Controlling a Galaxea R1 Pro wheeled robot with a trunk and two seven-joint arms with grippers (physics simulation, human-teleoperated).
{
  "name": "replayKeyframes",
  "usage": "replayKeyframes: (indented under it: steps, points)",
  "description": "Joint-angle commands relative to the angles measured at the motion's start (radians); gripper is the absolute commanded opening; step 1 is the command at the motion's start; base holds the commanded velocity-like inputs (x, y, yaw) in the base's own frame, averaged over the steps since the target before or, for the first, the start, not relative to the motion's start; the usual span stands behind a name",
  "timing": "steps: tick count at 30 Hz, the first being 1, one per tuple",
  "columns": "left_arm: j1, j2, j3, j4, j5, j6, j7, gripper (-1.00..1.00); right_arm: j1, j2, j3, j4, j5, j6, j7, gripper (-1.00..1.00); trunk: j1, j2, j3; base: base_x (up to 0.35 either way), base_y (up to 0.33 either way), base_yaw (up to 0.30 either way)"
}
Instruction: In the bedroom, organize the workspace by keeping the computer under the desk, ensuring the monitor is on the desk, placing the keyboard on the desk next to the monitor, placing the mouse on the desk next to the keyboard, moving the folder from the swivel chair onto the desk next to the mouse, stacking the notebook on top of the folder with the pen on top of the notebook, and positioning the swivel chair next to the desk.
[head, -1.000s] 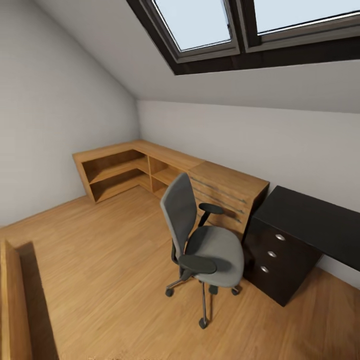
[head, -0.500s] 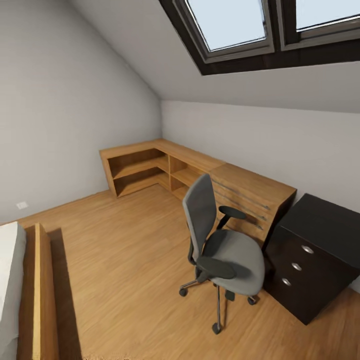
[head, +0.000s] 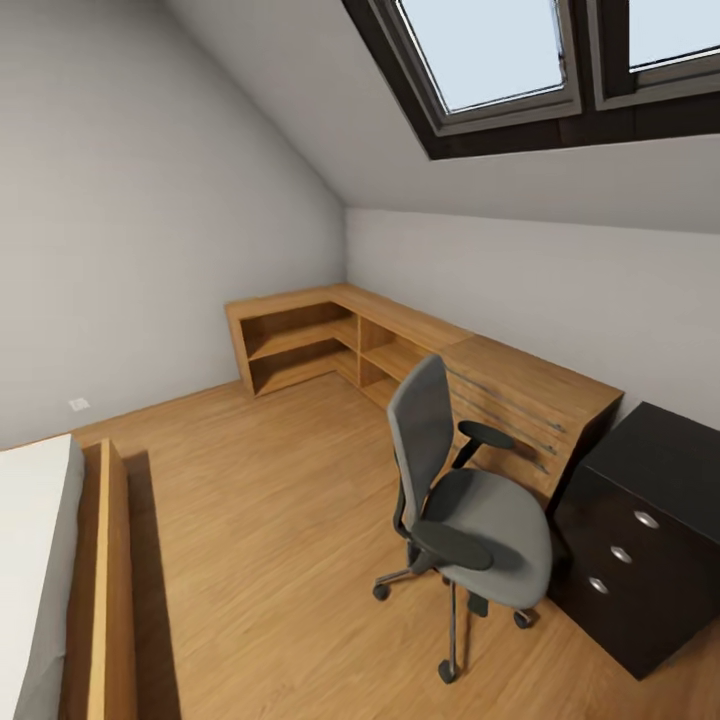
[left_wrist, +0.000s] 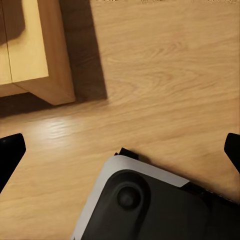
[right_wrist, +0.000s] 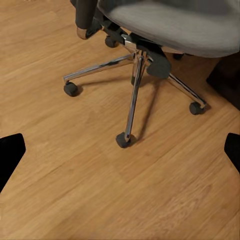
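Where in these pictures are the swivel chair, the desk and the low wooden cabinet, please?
swivel chair (head: 500, 520): head view, on the grey seat cushion.
desk (head: 660, 450): head view, on its glossy black top.
low wooden cabinet (head: 530, 385): head view, on its light-wood top.
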Motion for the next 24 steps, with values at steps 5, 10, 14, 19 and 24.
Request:
replayKeyframes:
  steps: [5,10,14,19,24]
  points:
    - [0.000,-0.002,0.005,-0.001,0.004,0.000,-0.011,1.00,-0.001,0.001,0.009,0.002,-0.006,-0.004,-0.003,1.00,0.000,-0.001,0.007,0.108,0.000,0.085]
    - [0.000,-0.002,0.002,0.000,0.004,0.000,-0.013,1.00,-0.001,0.001,0.009,0.002,-0.006,-0.006,-0.003,1.00,0.000,-0.001,0.014,0.291,0.000,0.087]
    - [0.000,-0.002,-0.011,0.000,0.004,-0.001,-0.013,1.00,-0.001,0.001,0.009,0.002,-0.006,-0.007,-0.003,1.00,0.000,-0.001,0.020,0.278,0.000,0.080]
    - [0.000,-0.002,-0.039,0.000,0.004,-0.001,-0.012,1.00,-0.001,0.001,0.009,0.002,-0.005,-0.007,-0.003,1.00,0.000,-0.001,0.028,0.065,0.000,0.080]
    - [0.000,-0.002,-0.043,0.000,0.005,0.000,-0.010,1.00,-0.001,0.001,0.009,0.002,-0.004,-0.007,-0.003,1.00,0.000,-0.001,0.034,0.006,0.000,0.175]
